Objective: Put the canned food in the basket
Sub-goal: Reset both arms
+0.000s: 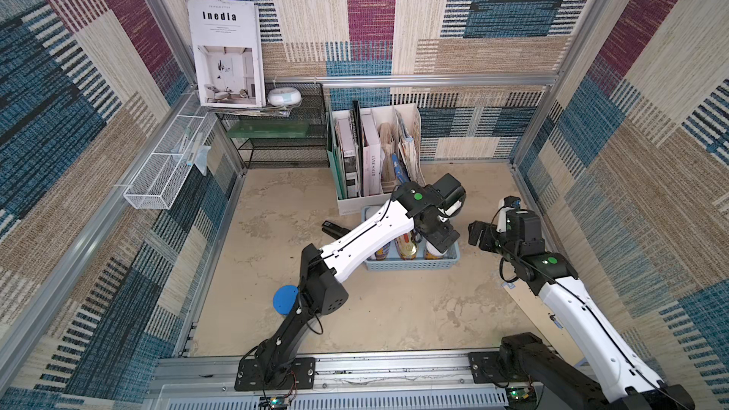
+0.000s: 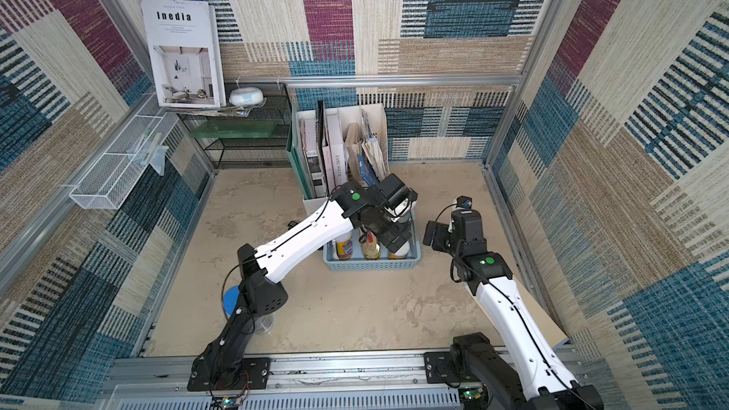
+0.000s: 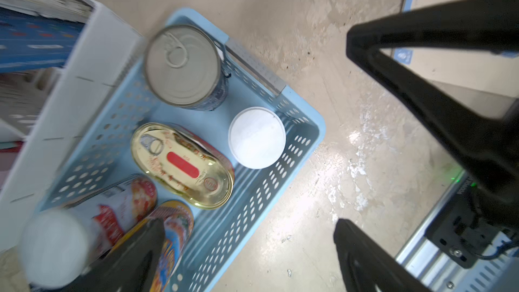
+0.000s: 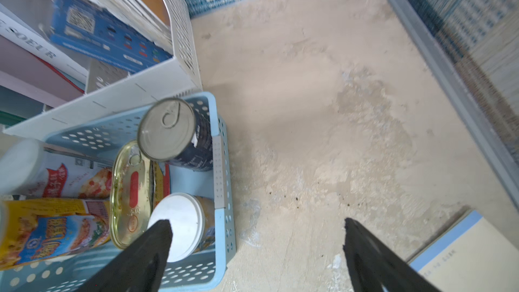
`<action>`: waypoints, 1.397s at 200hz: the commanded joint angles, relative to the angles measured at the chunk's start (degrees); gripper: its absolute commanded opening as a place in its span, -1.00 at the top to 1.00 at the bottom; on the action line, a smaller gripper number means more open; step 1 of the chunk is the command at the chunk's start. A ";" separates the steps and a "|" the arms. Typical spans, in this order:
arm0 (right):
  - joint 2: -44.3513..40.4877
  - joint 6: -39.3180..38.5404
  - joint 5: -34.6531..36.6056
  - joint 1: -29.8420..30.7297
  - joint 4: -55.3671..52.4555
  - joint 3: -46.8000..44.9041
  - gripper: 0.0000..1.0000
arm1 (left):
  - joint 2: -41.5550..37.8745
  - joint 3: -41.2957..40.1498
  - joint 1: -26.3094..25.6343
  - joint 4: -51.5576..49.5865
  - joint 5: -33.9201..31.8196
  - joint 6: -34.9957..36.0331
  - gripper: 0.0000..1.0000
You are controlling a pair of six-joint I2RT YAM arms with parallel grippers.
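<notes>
Over the basket [image 3: 280, 169]: left gripper [image 3: 248, 231], jaws wide, empty.
Cans [image 3: 182, 164]: all five inside, I count.
Right gripper [image 4: 258, 226]: jaws apart, nothing held (beside basket).
Risk: my retreat clips a tall can [image 3: 182, 220], toppling it.

Blocked / blurred bits from my seat

Both top views: left arm [image 1: 367, 238] covers most of the basket [image 1: 410, 266], so I can't count tins there, and the labels are too small to read. Stapler [image 1: 334, 228] & blue-lidded tube [image 1: 285, 297] only peek out behind it. Left wrist cam: tall white-lidded can [image 3: 56, 248] is smeared and cut by the frame edge; file organiser [image 3: 70, 94] is blurred too. Right wrist cam: yellow tall can [image 4: 50, 228] is cropped at the edge, and a jaw hides pt of the short can [image 4: 182, 220].
</notes>
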 commanded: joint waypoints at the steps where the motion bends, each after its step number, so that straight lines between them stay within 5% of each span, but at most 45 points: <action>1: -0.86 -3.19 0.11 -0.11 0.37 2.62 -0.99 | -11.16 -5.60 -0.04 1.60 -6.12 -1.06 -0.99; 67: -2.96 -8.54 -0.32 -0.26 12.08 -0.34 -0.99 | -53.11 -37.89 2.93 18.30 -24.65 0.69 -0.99; 106: -8.32 -11.90 3.33 -0.71 19.51 -4.60 -0.99 | -72.06 -58.73 10.82 24.53 -32.56 -1.21 -0.99; 146: -10.28 -11.90 3.57 -2.34 22.37 -9.18 -0.99 | -76.03 -73.63 17.62 30.36 -35.60 -4.32 -0.99; 213: -10.78 -11.13 3.29 -5.21 33.25 -16.32 -0.99 | -78.95 -93.19 38.88 48.40 -32.62 -13.32 -0.99; 279: -4.32 -14.02 4.20 -5.62 47.33 -22.42 -0.99 | -74.53 -105.18 47.29 68.39 -28.82 -4.23 -0.99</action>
